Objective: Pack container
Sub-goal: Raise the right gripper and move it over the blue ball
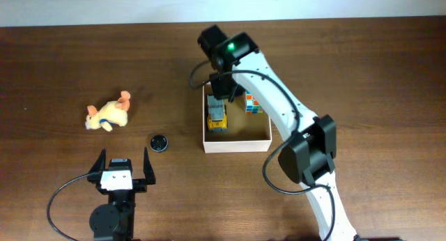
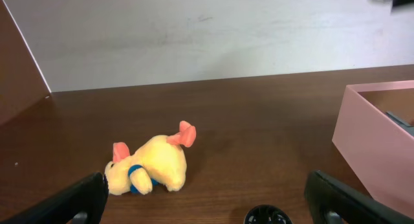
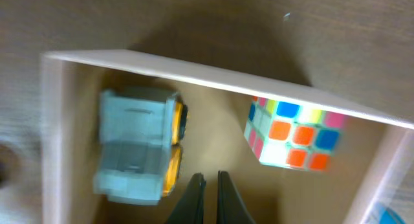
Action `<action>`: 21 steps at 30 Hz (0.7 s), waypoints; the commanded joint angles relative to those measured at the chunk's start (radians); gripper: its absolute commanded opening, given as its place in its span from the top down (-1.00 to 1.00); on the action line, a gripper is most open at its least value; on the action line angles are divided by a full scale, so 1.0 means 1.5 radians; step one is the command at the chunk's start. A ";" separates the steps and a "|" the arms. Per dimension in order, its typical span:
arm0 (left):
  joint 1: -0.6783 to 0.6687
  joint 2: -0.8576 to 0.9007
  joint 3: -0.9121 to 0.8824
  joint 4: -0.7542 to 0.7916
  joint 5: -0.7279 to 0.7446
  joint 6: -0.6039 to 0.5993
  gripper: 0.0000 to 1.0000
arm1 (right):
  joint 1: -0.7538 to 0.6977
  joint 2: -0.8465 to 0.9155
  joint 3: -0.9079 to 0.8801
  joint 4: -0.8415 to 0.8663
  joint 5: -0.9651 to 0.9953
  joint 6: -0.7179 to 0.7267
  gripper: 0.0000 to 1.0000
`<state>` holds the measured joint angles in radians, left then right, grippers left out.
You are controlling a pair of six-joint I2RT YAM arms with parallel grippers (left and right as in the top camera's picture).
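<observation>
The container [image 1: 237, 145] sits mid-table, a shallow white-walled box with a tan floor. It also shows in the left wrist view [image 2: 369, 146] and the right wrist view [image 3: 194, 70]. Inside lie a grey-and-yellow toy truck [image 1: 217, 115] [image 3: 136, 146] and a puzzle cube [image 1: 253, 104] [image 3: 294, 133]. My right gripper [image 1: 226, 93] [image 3: 210, 185] hangs over the container's far part, between truck and cube, shut and empty. My left gripper [image 1: 124, 159] [image 2: 207, 201] is open and empty near the front edge.
A yellow plush animal [image 1: 108, 114] [image 2: 152, 167] lies on the table to the left. A small black round object [image 1: 159, 143] [image 2: 268, 216] lies between the left gripper and the container. The right arm reaches over the container's right side.
</observation>
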<state>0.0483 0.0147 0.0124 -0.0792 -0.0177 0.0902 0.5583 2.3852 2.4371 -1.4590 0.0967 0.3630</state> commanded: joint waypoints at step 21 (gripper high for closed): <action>0.005 -0.005 -0.003 -0.003 0.002 0.013 -0.99 | -0.252 -0.015 0.130 -0.160 0.071 -0.081 0.08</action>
<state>0.0483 0.0147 0.0124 -0.0792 -0.0177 0.0902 0.2085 2.3775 2.6709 -1.6920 0.2371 0.2844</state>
